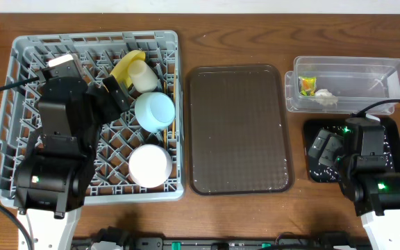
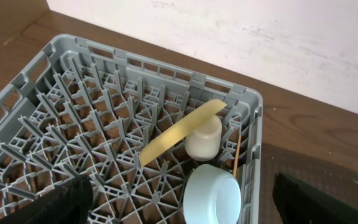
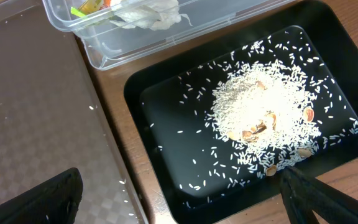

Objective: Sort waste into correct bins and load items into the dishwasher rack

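The grey dishwasher rack (image 1: pixel 19 90) holds the tilted yellow plate (image 1: pixel 125 66), the small white cup (image 1: pixel 144 76), the light blue dish (image 1: pixel 154 111), the white bowl (image 1: pixel 150 165) and the chopsticks (image 1: pixel 174 104). The left wrist view shows the rack (image 2: pixel 92 112), plate (image 2: pixel 179 130), cup (image 2: pixel 204 138), blue dish (image 2: pixel 213 196) and a chopstick (image 2: pixel 235 160). My left gripper (image 2: pixel 179 208) is open and empty above the rack. The clear tub (image 1: pixel 387 76) holds the snack wrapper (image 1: pixel 306 85) and tissue (image 1: pixel 326 98). The black tray (image 3: pixel 166 130) holds rice scraps (image 3: pixel 263 106). My right gripper (image 3: pixel 182 199) is open over its near edge.
The large brown serving tray (image 1: pixel 238 128) lies between the rack and the bins, with a few rice grains on it in the right wrist view (image 3: pixel 36 112). The clear tub (image 3: pixel 104 43) sits just behind the black tray.
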You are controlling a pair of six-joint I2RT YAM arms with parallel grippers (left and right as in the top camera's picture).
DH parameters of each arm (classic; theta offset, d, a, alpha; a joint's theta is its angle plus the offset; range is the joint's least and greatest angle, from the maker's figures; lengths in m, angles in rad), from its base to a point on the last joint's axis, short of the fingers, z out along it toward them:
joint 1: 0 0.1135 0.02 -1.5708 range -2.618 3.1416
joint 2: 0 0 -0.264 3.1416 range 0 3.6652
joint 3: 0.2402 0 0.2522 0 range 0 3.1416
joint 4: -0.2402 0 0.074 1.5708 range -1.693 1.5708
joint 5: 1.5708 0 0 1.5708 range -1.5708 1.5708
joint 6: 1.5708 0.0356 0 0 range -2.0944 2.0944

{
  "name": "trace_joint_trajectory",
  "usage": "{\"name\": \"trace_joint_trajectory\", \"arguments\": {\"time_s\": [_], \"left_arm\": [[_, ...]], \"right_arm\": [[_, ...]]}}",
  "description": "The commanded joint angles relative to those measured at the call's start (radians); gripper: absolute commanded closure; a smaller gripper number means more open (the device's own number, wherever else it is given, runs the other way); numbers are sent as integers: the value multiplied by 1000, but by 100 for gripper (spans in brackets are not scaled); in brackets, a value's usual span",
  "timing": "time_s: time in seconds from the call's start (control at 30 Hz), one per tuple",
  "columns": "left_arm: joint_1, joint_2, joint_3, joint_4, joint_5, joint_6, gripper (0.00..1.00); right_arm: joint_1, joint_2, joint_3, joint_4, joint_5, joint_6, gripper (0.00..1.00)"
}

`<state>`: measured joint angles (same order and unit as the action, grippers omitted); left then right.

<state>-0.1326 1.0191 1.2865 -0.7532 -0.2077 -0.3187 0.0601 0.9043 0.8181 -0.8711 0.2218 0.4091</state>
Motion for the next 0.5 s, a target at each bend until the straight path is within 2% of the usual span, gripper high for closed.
{"name": "trace_joint_trajectory", "arguments": {"time_s": [0.0, 0.2, 0.47], "left_arm": [[5, 2, -3, -2, 10, -8, 7], [5, 2, -3, -2, 10, -8, 7], [5, 2, -3, -2, 10, -8, 6]], "right_arm": [[-5, -1, 5, -1, 13, -6, 1], [-5, -6, 2, -2, 13, -6, 1], [-4, -182, -3, -2, 13, -6, 1]]}}
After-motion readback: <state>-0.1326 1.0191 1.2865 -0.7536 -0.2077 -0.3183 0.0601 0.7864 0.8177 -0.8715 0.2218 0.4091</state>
